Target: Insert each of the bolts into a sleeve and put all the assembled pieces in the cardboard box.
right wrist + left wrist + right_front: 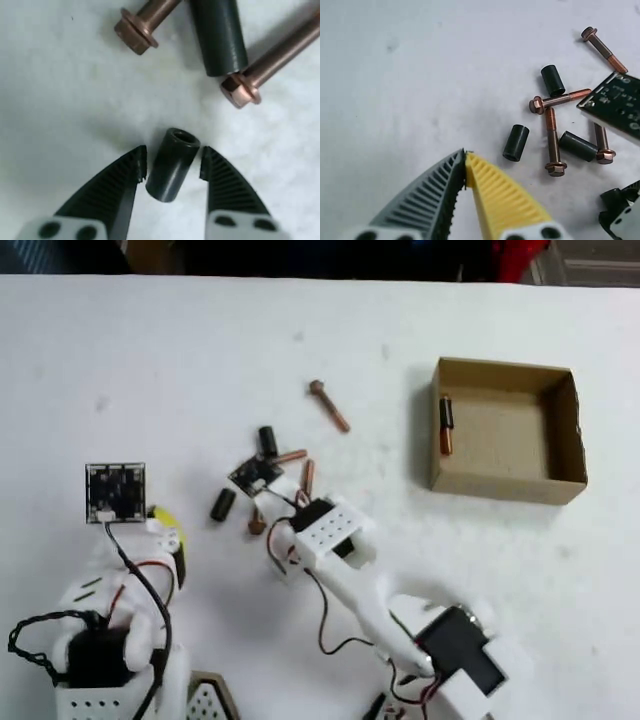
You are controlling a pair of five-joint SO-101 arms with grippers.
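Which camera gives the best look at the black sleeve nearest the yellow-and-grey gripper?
The left wrist view: the sleeve lies close, whole and unobstructed. The high view shows it only as a small dark stub, from farther off.

Bolts (552,135): coppery metal, slight sheen, shanks threaded. Sleeves (172,165): black, smooth, satin, prob. plastic. Cardboard box (505,485): matt brown paperboard. Table (150,360): white, matt, faintly mottled. Ribbed matt plastic is seen on left gripper (465,156) & right gripper (171,161).
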